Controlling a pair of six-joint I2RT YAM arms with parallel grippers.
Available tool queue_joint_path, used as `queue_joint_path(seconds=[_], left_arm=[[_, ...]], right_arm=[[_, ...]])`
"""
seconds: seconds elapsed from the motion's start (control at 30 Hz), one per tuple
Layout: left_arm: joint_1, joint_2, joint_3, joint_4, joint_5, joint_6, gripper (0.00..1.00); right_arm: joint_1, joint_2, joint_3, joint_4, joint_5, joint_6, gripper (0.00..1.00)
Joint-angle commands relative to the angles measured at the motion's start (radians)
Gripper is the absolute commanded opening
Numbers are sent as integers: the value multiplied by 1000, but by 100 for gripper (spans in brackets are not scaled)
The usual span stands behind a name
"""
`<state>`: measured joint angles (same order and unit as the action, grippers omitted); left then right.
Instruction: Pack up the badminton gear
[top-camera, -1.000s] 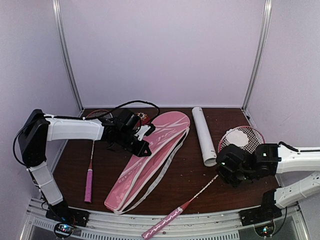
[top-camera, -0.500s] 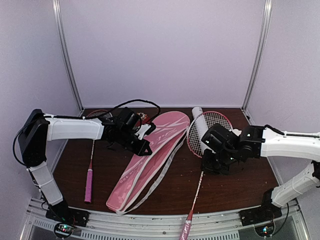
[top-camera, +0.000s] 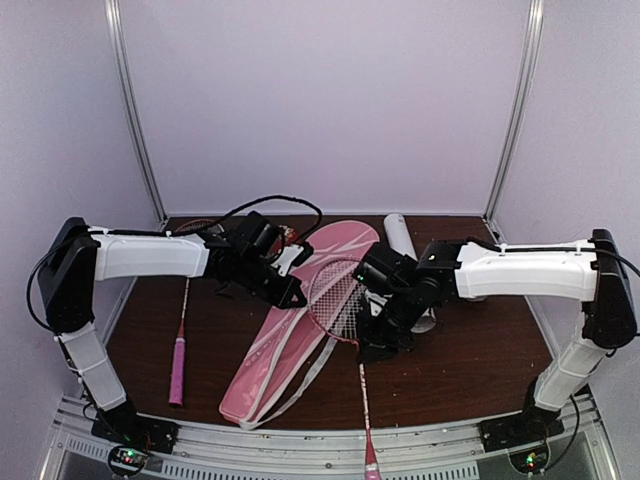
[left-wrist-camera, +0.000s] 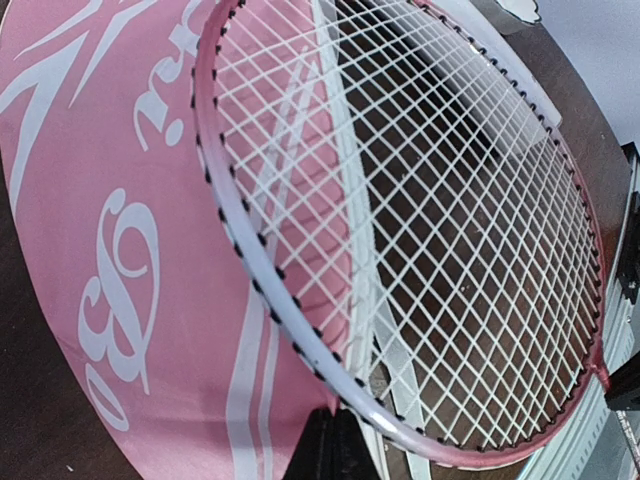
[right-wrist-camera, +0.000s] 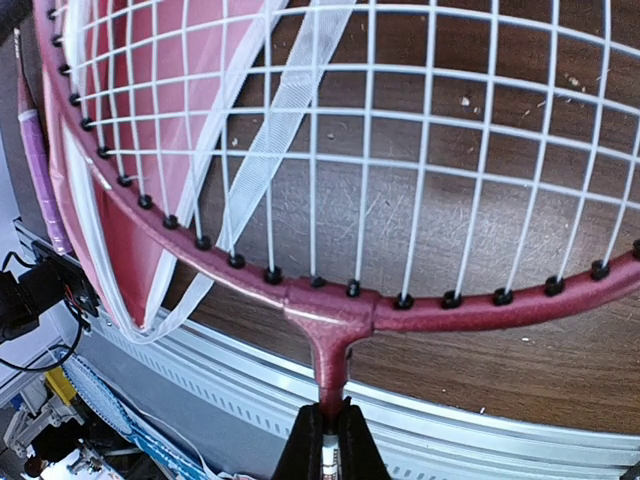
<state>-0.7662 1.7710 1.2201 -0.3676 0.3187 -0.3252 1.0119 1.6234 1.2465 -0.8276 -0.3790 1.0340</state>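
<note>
Your right fingers (right-wrist-camera: 305, 440) are clamped on the racket (top-camera: 335, 295) shaft just below the head. The handle points at the near edge, and the head overlaps the bag's (top-camera: 275, 350) right edge. Your left fingers (left-wrist-camera: 318, 452) are together just beside the head; a pinch on fabric is unclear. The head likely goes left next.

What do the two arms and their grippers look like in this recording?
The left arm and right arm have white links with black joints. The left gripper and right gripper are black. A black cable loops above the left arm.
</note>
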Motion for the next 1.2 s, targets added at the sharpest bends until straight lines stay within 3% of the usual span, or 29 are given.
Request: queue_joint_path(seconds=[0.0, 0.33, 0.47, 1.17], left_arm=[[8, -7, 41, 37, 13, -4, 0], [8, 1, 76, 13, -1, 3, 0], [8, 1, 72, 16, 0, -3, 0], [-13, -8, 16, 42, 69, 47, 0]], right_arm=[[0, 14, 5, 1, -94, -14, 0], [56, -121, -193, 27, -109, 31, 0], [61, -107, -202, 7, -99, -1, 0], [-125, 191, 148, 40, -104, -119, 0]])
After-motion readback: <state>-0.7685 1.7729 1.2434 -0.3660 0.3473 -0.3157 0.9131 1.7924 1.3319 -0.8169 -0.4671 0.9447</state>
